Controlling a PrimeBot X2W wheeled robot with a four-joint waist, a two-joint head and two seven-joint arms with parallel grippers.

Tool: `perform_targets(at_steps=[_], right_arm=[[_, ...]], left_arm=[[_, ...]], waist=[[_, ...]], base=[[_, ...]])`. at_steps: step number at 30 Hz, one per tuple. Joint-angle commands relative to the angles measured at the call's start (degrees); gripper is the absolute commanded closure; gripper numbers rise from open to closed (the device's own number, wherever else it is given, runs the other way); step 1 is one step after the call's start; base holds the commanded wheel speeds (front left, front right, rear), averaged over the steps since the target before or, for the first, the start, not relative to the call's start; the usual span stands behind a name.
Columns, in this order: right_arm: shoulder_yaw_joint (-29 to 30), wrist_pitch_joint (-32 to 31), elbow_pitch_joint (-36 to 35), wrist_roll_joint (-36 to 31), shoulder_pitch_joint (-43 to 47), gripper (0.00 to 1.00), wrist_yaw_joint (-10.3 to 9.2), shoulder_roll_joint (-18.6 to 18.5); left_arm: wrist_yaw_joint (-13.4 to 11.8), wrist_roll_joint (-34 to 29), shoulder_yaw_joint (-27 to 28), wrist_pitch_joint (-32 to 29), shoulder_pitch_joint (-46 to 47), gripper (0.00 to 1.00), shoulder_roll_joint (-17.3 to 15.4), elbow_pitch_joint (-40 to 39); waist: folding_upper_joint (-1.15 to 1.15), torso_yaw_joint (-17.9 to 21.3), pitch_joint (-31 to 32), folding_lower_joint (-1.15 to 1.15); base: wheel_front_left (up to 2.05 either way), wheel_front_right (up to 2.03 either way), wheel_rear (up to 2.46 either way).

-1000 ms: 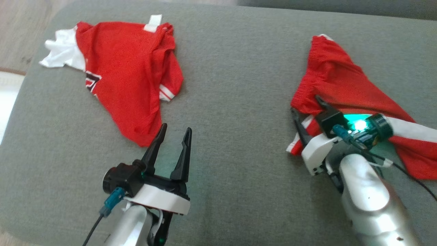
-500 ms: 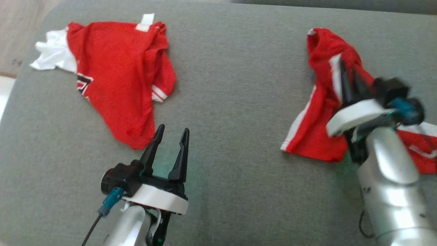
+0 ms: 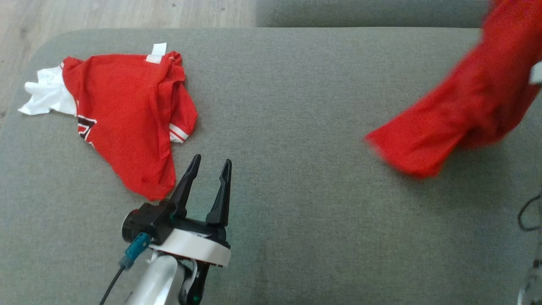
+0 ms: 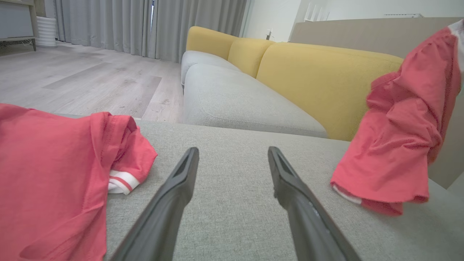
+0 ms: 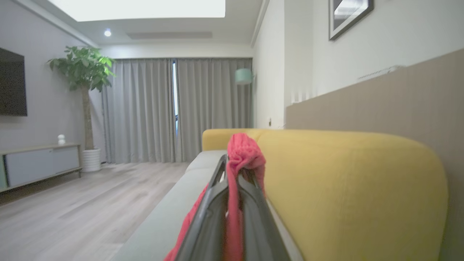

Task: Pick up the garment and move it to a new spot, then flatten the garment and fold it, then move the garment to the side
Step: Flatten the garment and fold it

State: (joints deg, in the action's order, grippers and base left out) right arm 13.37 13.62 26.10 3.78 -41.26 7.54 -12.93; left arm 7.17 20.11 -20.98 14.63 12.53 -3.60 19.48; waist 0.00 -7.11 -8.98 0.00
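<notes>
Grey cushion (image 3: 288, 106): a broad, flat upholstered surface that spans the head view from left to right and carries the jersey.
Wooden floor (image 4: 90, 83): pale planks beyond the cushion's far left edge.
Yellow backrest (image 4: 319, 69): runs along the far right side, behind the raised cloth in the left wrist view.
Curtains (image 5: 145, 108): grey and drawn, at the far end of the room.
Jersey (image 3: 127, 118): red with white trim, lying spread and slightly rumpled on the far left of the cushion. Its near tip is just beside the left claw's fingers.
Garment (image 3: 465, 110): red, blurred in the head view, lifted at the far right and hanging in loose folds with a white-edged hem lowest. Whether that hem touches the cushion cannot be told.
Left gripper (image 3: 212, 159): released, its two dark fingers spread apart. It hovers low over the near left of the cushion, pointing away, and is well apart from the garment.
Right gripper (image 5: 232, 174): clenched, its fingers pressed together on a bunched fold of the garment, which bulges above the tips.
</notes>
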Motion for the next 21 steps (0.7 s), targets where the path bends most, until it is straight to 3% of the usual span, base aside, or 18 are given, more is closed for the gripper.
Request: perform_targets(at_steps=[1, 6, 11, 17, 18, 21], right_arm=[[-1.05, -0.16, -3.18, -0.24, -3.28, 1.00, -0.05, -0.06], [-2.93, -2.45, -9.06, -1.16, -2.88, 1.00, -0.05, 1.45], [-12.62, -6.34, -12.06, -1.54, 2.83, 1.00, -0.05, 4.43], [-30.56, -9.44, -5.61, 2.19, 10.94, 1.00, -0.05, 7.83], [-30.56, -9.44, -5.61, 2.19, 10.94, 1.00, -0.05, 7.83], [-39.59, -9.35, 0.32, 4.87, 12.74, 1.00, -0.05, 8.96]], left_arm=[[0.32, 0.00, 1.37, 0.37, 0.89, 0.00, -0.58, -1.84], [0.32, 0.32, 1.64, 0.37, -0.20, 0.00, -0.43, -2.06], [0.32, 0.38, 1.41, 0.37, -0.62, 0.00, -0.41, -1.83], [0.32, 0.42, 1.24, 0.37, -0.55, 0.00, -0.42, -1.32], [0.32, 0.42, 1.24, 0.37, -0.55, 0.00, -0.42, -1.32], [0.32, 0.37, 1.17, 0.37, -0.51, 0.00, -0.33, -0.99]], waist=[[0.00, -0.41, 0.41, 0.00], [0.00, -1.59, 1.04, 0.00], [0.00, -2.85, 1.38, 0.00], [0.00, -3.74, 1.58, 0.00], [0.00, -3.74, 1.58, 0.00], [0.00, -3.82, 1.64, 0.00]], base=[[0.00, 0.00, 0.00], [0.00, 0.00, 0.00], [0.00, 0.00, 0.00], [0.00, 0.00, 0.00], [0.00, 0.00, 0.00], [0.00, 0.00, 0.00]])
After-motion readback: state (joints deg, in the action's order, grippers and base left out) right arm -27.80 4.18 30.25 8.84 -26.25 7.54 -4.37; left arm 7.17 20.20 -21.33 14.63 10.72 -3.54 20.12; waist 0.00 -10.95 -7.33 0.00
